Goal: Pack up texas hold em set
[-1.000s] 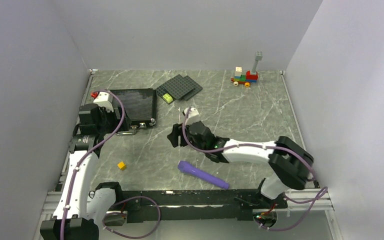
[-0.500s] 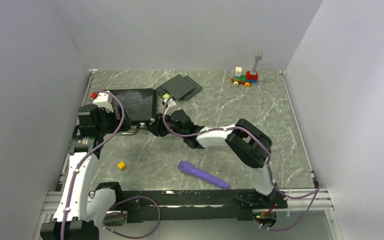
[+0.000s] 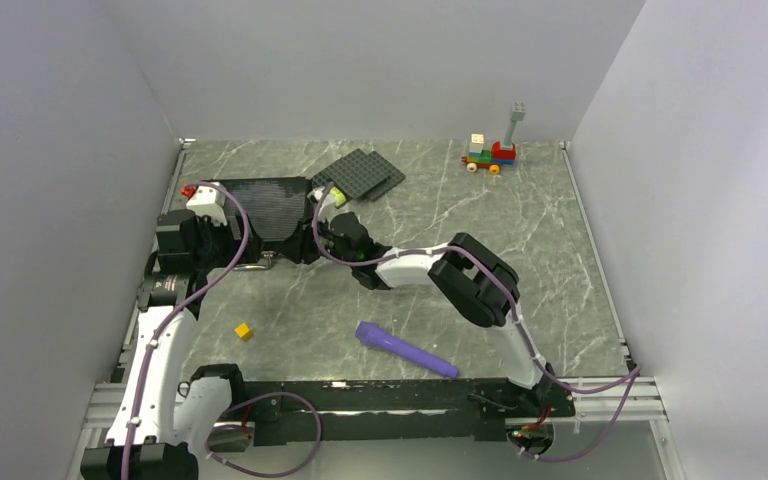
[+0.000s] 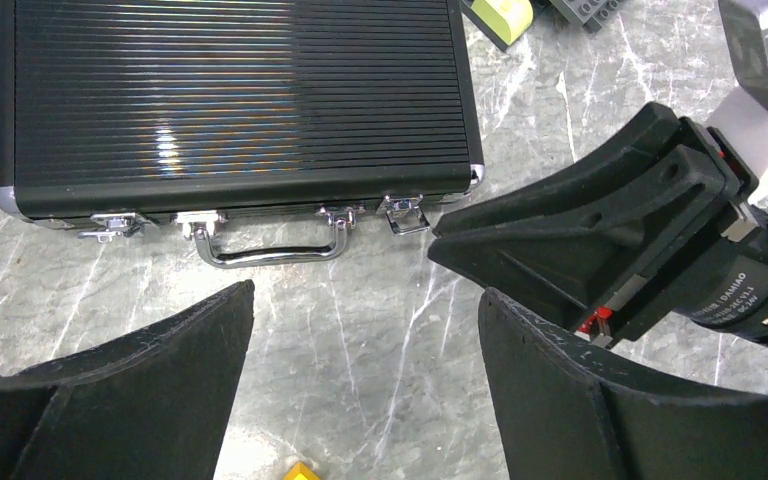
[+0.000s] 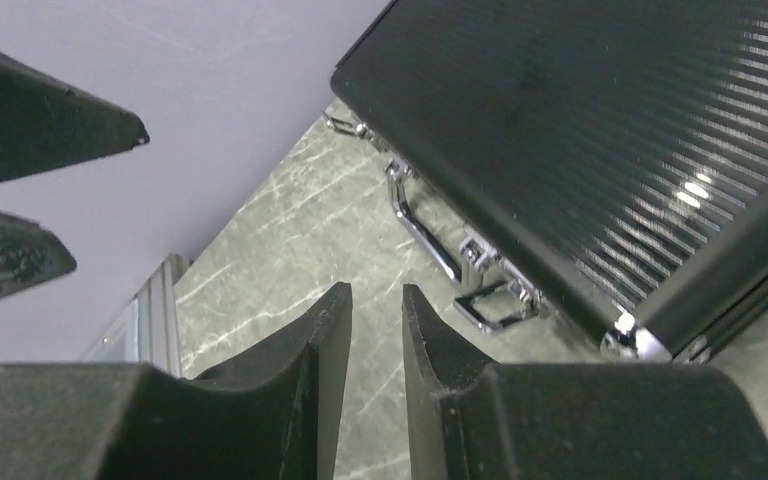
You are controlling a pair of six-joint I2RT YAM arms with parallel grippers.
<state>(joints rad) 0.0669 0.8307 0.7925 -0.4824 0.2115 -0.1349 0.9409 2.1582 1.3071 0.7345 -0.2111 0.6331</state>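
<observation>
Right gripper [image 5: 376,300]: fingers drawn almost together, nothing held, at the near right corner of the black ribbed case [image 4: 240,100], beside its right latch [image 4: 405,213]. Left gripper [image 4: 365,295]: spread wide, empty, near side of the handle [image 4: 270,255]. Case: far left of the table, long axis left–right, handle facing near, lid closed, contents hidden.
</observation>
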